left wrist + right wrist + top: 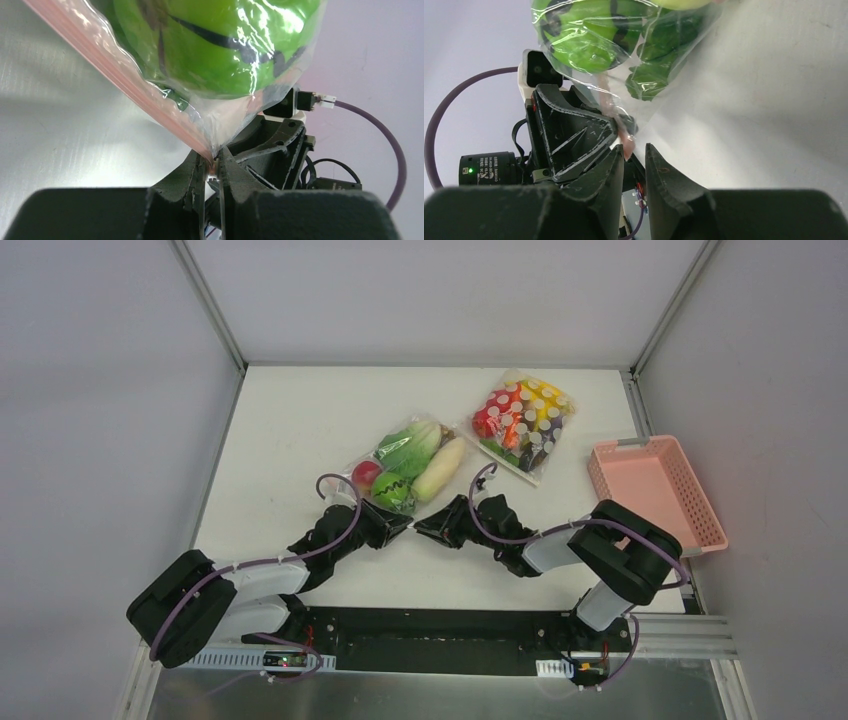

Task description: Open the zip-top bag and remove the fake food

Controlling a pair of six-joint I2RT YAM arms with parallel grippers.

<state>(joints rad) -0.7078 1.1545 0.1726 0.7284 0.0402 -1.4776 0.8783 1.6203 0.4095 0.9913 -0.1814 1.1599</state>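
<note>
The zip-top bag (405, 468) lies mid-table with a red apple (366, 475), a green round fruit (392, 490), a white radish (441, 469) and lettuce (408, 447) inside. My left gripper (398, 526) is shut on the bag's near corner; in the left wrist view its jaws (216, 159) pinch the pink zip strip (125, 65) below the green fruit (215, 45). My right gripper (428, 528) faces it, tip to tip. In the right wrist view its jaws (634, 150) stand apart, with the pink strip end (626, 142) at the left fingertip.
A white-dotted bag (522, 423) of red, yellow and purple items lies at the back right. A pink basket (655, 490) stands at the table's right edge. Grey walls close in the table on three sides.
</note>
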